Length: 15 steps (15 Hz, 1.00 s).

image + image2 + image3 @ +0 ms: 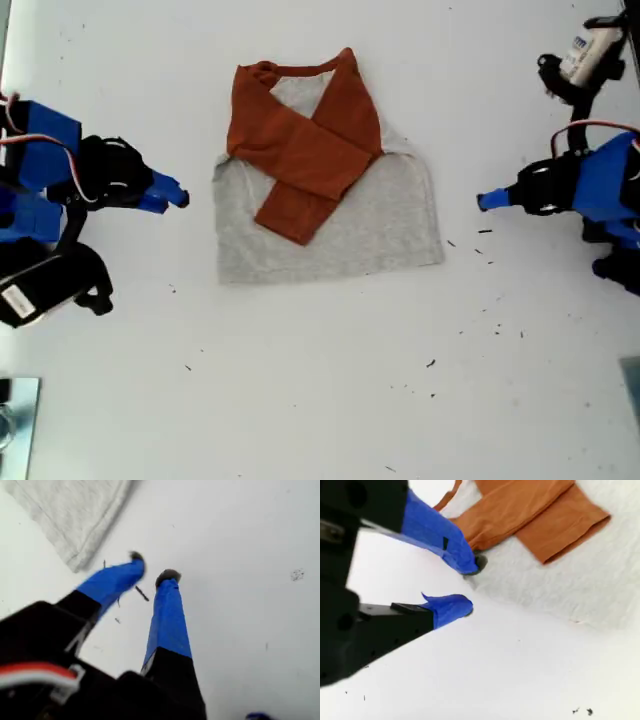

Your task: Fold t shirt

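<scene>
The small grey t shirt (330, 225) with crossed rust-orange sleeves lay mid-worktop (320, 400) among dark specks (431, 363), both empty claws parted beside it: first (152, 567), second (470, 587); its print was hidden.

A heather-grey cotton t shirt (340, 225) with rust-orange sleeves lies on a white table (320, 400); both grippers' fingers are blue.
</scene>
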Each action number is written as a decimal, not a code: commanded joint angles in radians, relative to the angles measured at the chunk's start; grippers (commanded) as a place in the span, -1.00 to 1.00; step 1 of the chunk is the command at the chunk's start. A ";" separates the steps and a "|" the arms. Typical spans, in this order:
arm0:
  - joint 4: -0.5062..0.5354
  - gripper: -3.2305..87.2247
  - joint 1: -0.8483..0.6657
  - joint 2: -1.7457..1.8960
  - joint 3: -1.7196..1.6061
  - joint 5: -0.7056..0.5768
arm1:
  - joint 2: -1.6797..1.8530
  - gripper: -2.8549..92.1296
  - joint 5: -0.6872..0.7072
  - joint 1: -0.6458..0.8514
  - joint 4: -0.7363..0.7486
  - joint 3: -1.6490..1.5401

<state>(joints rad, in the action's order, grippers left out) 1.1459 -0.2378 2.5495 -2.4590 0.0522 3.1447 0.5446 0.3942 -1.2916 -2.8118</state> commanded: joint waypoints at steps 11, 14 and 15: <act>-0.364 -0.31 0.287 -0.598 0.147 0.258 | -1.141 -0.29 -0.095 -0.216 0.126 0.738; -0.488 -0.44 0.236 -0.726 0.104 0.225 | -1.233 -0.35 -0.103 -0.219 0.227 0.696; -0.497 -0.54 0.233 -0.770 0.126 0.227 | -1.276 -0.41 -0.106 -0.224 0.244 0.696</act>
<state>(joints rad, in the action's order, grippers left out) 0.6796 0.0153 1.8208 -2.3547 0.2930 1.8929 0.4479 0.1841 -1.0830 -2.1184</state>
